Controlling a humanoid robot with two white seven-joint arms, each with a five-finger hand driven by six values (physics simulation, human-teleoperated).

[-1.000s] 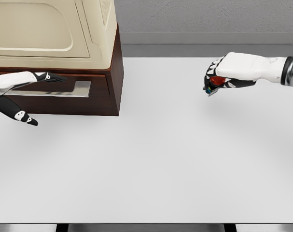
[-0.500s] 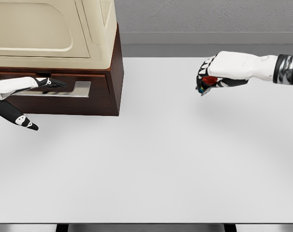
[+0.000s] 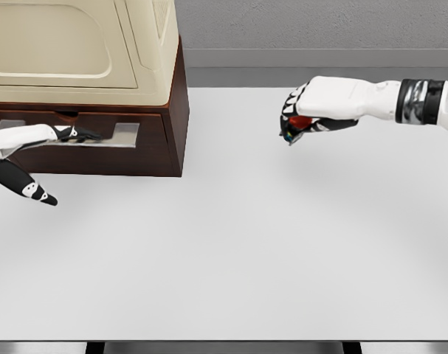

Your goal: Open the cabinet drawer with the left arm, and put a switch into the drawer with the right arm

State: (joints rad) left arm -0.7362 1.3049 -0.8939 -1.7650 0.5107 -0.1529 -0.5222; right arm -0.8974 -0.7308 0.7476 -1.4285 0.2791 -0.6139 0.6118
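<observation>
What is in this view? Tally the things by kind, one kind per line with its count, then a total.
Cabinet: 1
Drawer: 1
Cream appliance on the cabinet: 1
Switch, red, held in the right hand: 1
Robot hands, left hand at the drawer front: 2
Table: 1
Total: 7

A big cream box sits far left. The white table is wide, with a gray wall behind.

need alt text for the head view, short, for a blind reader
A white robot's right hand holds a small red switch in the air above a white table, right of a dark wooden cabinet. At far left, the left hand reaches to the metal handle on the cabinet's drawer, which looks barely open.
</observation>
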